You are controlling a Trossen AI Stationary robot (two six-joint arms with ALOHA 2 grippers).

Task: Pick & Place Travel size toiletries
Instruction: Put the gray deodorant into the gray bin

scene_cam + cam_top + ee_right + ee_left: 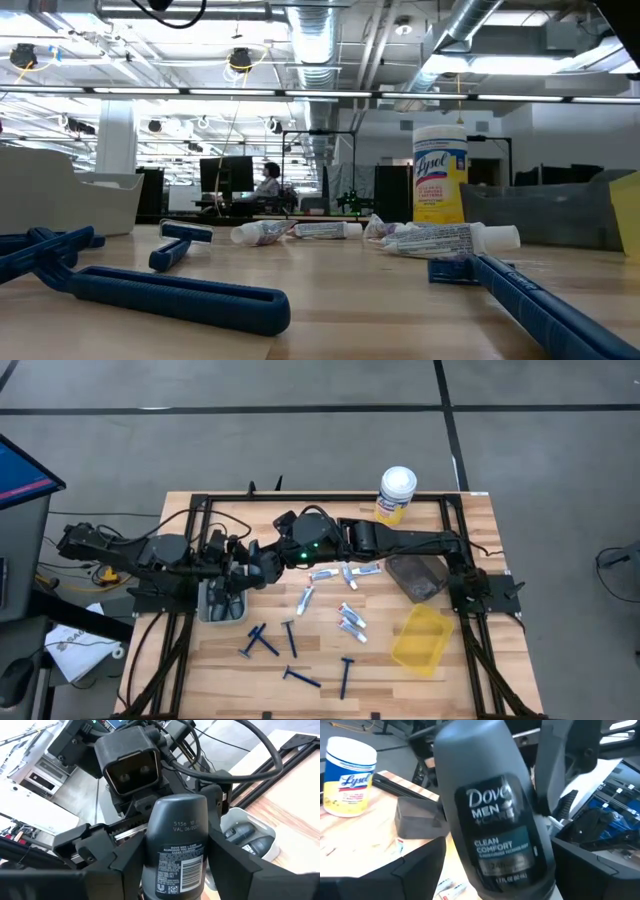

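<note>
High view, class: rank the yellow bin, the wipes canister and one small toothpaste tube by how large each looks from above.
1. Yellow bin, the largest.
2. Wipes canister, clearly smaller than the bin; it is seen from above, so mostly its lid and part of its side show.
3. Toothpaste tube, the smallest, a thin sliver on the table.

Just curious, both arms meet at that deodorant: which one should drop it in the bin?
Left, probably: the left gripper sits over the grey bin; the right gripper reaches across, gripping the deodorant.
</note>
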